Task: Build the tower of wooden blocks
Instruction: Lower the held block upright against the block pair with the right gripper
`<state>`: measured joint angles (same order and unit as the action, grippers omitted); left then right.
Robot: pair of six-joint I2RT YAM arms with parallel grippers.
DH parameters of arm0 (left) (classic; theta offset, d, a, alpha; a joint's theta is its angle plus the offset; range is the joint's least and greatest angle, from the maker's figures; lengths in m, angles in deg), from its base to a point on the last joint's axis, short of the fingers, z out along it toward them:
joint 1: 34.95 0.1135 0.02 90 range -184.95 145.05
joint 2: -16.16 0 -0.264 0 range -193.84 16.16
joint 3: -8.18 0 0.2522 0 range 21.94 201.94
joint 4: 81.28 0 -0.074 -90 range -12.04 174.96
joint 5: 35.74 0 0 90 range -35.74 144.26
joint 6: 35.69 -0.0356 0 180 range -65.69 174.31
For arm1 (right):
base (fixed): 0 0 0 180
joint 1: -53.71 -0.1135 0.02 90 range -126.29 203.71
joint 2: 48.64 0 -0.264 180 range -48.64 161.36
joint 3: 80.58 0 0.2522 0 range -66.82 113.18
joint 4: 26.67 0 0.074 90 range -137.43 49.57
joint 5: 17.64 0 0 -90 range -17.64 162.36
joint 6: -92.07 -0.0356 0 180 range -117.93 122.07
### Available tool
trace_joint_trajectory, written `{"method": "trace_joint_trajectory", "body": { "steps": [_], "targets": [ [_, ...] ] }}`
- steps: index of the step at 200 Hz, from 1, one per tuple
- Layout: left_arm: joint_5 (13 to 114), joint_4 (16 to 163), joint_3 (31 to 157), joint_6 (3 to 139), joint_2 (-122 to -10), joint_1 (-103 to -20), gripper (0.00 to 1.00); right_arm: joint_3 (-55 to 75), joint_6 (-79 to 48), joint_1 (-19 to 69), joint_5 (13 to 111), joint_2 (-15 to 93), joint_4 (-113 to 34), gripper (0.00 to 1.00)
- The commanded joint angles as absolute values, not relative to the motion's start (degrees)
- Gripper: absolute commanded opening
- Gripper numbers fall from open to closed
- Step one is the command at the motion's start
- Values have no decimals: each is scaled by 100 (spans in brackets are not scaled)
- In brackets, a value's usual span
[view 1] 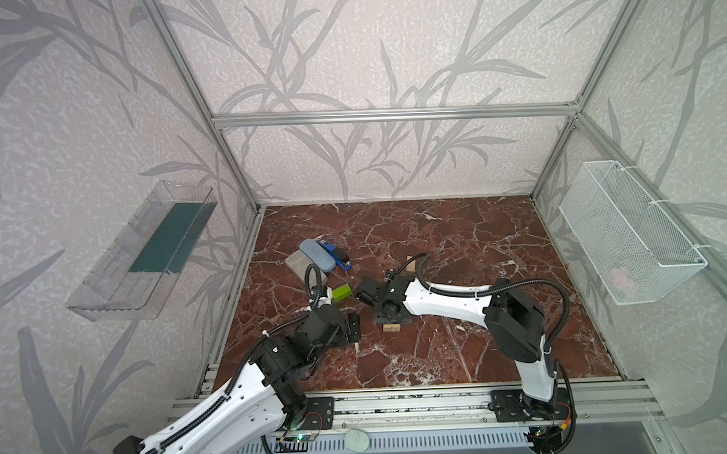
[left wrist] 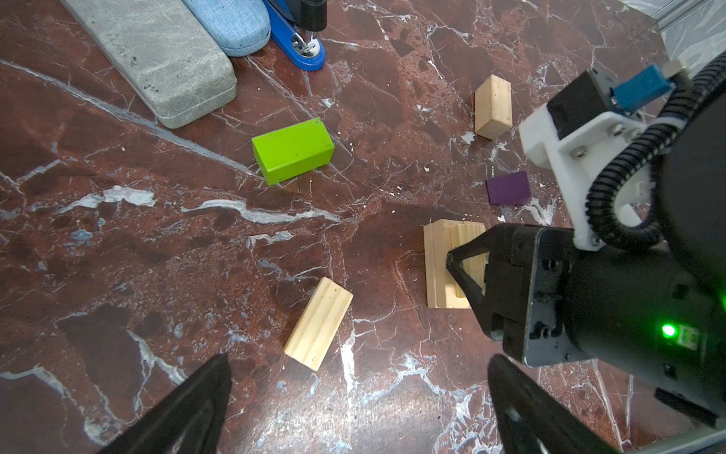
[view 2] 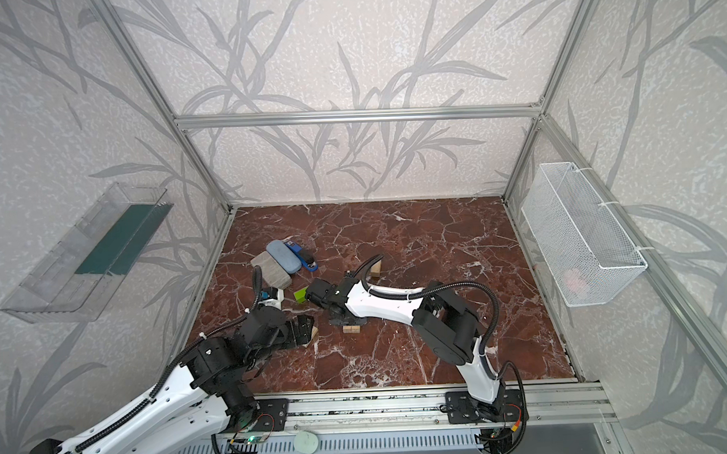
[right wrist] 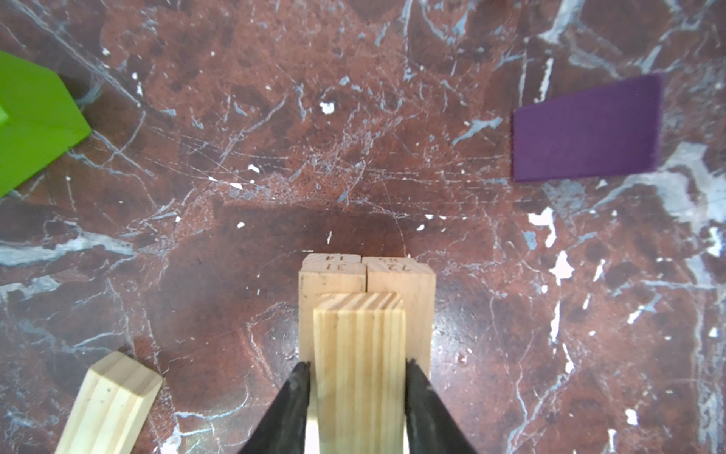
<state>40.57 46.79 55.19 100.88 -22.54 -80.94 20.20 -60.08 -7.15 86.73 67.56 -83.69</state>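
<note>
My right gripper points straight down over the tower. The tower is two layers of two pale wood blocks side by side with a fifth block lying along their seam. The jaws flank this top block, with a thin gap on one side. My left gripper hangs open and empty above the marble. A loose wood block lies just ahead of it. The lime-green brick, the purple block and another wood block lie apart on the table. In both top views the right arm covers most of the tower.
A grey case, a blue case and a blue-and-black stapler lie together at the left rear. A clear bin hangs on the left wall. A white mesh basket hangs on the right wall.
</note>
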Motion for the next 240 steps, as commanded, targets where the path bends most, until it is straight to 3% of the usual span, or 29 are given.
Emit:
{"method": "trace_joint_trajectory", "body": {
  "steps": [1, 240],
  "targets": [
    [3923, 4570, 5516, 10133, -2209, -8074, 99, 2160, -6033, -692, 8740, 6718, -8490, 43],
    [3978, 4567, 5535, 10144, -2152, -8065, 99, 2065, -6007, -592, 8782, 6638, -8325, 37]
  ]
}}
